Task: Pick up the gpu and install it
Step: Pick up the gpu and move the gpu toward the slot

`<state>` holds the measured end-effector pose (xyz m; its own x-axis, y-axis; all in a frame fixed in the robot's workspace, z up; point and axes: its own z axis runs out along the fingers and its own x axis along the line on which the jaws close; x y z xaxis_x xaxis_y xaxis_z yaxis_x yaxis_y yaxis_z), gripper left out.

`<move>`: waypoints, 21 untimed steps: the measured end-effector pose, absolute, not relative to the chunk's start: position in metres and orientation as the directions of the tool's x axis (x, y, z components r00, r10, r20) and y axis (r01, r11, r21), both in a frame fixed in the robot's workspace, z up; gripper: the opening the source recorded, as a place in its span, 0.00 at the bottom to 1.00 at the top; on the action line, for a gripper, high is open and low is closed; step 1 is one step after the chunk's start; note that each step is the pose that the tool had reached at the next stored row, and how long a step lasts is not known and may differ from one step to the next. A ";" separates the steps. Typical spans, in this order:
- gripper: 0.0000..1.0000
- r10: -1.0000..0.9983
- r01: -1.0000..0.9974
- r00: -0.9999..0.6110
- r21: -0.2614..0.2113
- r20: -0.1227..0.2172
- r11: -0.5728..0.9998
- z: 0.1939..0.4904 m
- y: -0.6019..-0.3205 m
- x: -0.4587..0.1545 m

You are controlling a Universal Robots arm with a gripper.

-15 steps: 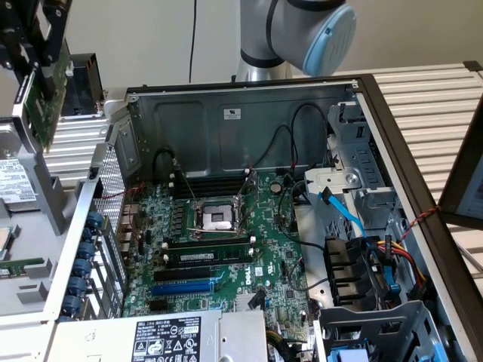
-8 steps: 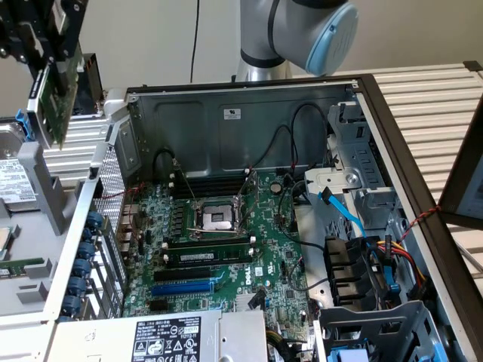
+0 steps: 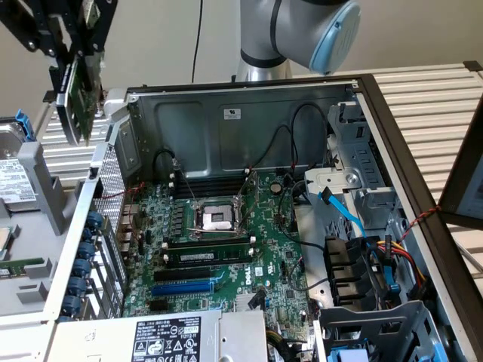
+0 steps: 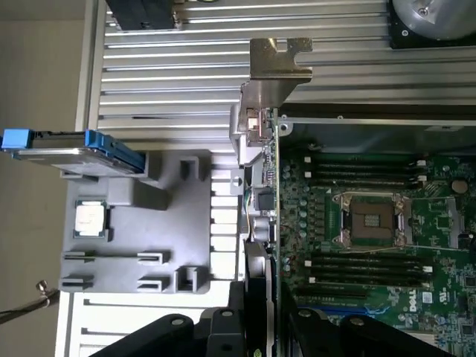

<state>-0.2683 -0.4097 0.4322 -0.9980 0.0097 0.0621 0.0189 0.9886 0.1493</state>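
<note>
Pinching the gpu point(image 3: 79, 102), claw point(image 4: 264, 321) over edge of computer case point(image 3: 226, 98) holding motherboard point(image 3: 273, 253).

The gpu point(image 3: 79, 102) hangs in the air, clamped in the tool point(image 4: 264, 331), whose black fingers press on both its faces. It is a green circuit board with a black shroud on one face. It is held on edge and roughly upright, with its silver bracket point(image 4: 277, 78) at the end away from the tool. It is outside the computer case point(image 3: 226, 128), near the case's far corner at the exterior view's left.
</note>
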 end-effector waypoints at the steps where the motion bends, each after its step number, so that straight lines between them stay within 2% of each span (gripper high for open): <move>1: 0.27 0.010 0.019 -0.998 0.149 0.062 0.989 0.433 -0.410 -0.264; 8: 0.27 0.010 0.019 -0.998 0.149 0.061 0.989 0.433 -0.413 -0.232; 16: 0.27 0.010 0.014 -0.999 0.149 0.033 0.989 0.432 -0.414 -0.203; 21: 0.27 0.010 0.014 -1.000 0.149 0.028 0.989 0.426 -0.418 -0.185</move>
